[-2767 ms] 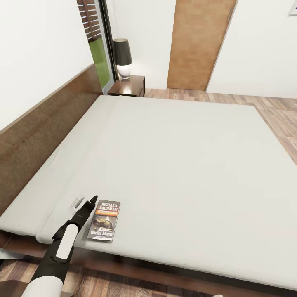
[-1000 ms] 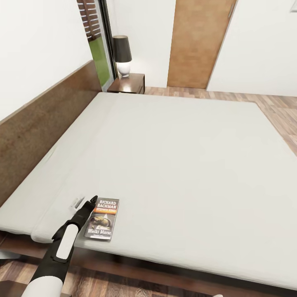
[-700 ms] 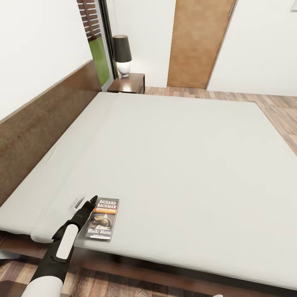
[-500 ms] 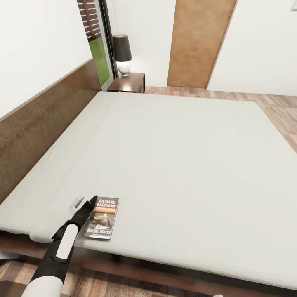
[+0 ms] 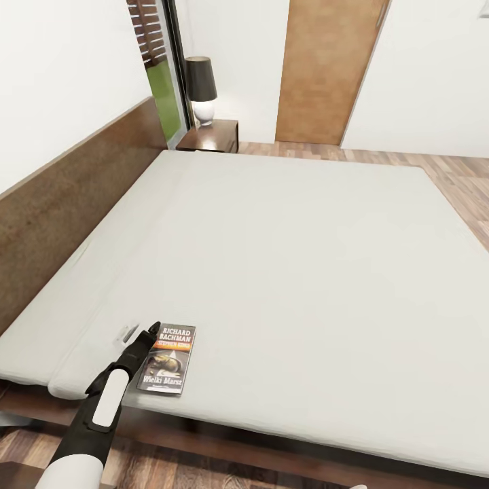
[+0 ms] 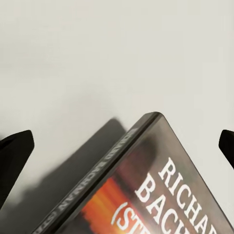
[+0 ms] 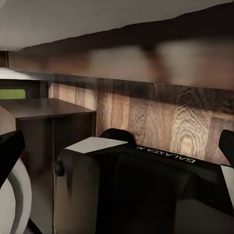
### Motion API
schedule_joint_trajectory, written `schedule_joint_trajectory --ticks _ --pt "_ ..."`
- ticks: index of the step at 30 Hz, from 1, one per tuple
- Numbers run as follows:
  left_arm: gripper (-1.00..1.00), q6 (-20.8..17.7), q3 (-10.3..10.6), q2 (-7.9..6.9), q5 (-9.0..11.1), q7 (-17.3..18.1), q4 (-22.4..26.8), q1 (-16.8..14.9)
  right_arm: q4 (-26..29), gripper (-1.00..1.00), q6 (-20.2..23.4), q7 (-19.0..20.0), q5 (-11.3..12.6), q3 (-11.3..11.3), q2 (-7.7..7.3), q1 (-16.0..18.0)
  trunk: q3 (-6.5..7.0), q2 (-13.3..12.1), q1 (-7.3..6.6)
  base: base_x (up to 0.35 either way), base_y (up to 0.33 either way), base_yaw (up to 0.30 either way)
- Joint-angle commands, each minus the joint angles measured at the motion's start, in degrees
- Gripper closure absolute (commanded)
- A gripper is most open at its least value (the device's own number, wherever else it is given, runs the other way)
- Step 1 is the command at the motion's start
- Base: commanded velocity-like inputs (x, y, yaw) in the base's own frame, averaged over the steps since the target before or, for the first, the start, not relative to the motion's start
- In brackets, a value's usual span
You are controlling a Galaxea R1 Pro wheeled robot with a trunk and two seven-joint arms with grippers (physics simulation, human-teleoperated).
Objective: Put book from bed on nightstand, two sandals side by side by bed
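Note:
The book lies flat near the front left corner of the bed's off-white mattress, its white "RICHARD BACHMAN" lettering facing up. My left gripper hovers low at the book's upper left corner, open, with nothing between its fingers. In the left wrist view the book's corner and spine sit between the wide-apart fingertips. A nightstand stands at the bed's far left corner. My right gripper is open, down beside the robot's own black body. The sandals are out of view.
A black-shaded lamp stands on the far nightstand. The brown headboard runs along the bed's left. A wooden door and plank floor lie beyond. In the right wrist view a dark wooden cabinet stands beside the bed frame.
The whole head picture has shifted slightly upward since the earliest frame. Over the last second the left gripper and the book keep the same places.

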State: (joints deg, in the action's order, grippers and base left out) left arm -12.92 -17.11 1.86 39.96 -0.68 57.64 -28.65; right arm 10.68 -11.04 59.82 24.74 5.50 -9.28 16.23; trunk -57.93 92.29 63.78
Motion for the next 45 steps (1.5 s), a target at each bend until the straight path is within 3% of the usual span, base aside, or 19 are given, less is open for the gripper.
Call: schedule_joint_trajectory --ticks 1,45 --pt "-1.0 -0.62 -0.13 0.07 0.95 -0.11 0.02 0.0 -0.04 -1.0 -0.39 0.04 0.37 0.48 -0.04 0.03 -0.04 0.02 0.0 0.0 0.0 -0.04" --pt "-1.0 -0.62 -0.03 0.08 0.9 -0.11 0.02 0.0 -0.04 -1.0 -0.39 0.05 0.35 0.83 -0.04 0.03 -0.04 0.02 0.0 0.0 0.0 -0.07"
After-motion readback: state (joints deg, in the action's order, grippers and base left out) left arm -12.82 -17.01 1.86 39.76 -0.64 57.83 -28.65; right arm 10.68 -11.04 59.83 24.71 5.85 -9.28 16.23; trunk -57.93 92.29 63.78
